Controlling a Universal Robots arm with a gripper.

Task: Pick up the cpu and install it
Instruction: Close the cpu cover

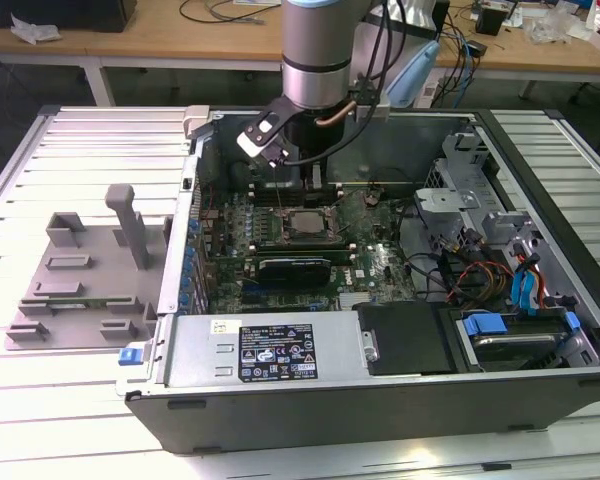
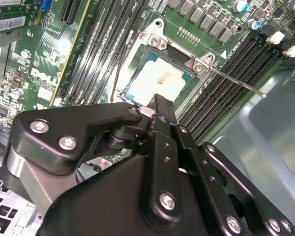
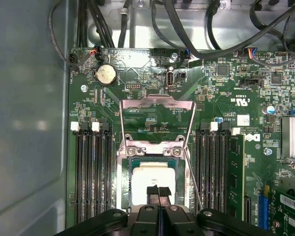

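The cpu [image 3: 148, 176] lies flat in the socket [image 3: 124, 187], with the frame [image 3: 157, 105] swung open and slots [image 3: 91, 172] crowding both sides. The fingers [image 3: 153, 192] are pressed together over one edge of the cpu.

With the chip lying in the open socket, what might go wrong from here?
The claw is poised low over the seated cpu. Pressing down could damage it if it sits askew. The load plate is flipped open and its lever lies unlatched beside the claw, so the arm might snag them.

Under the claw [image 3: 158, 191], cpu [image 3: 148, 178] lies in socket [image 3: 122, 189].
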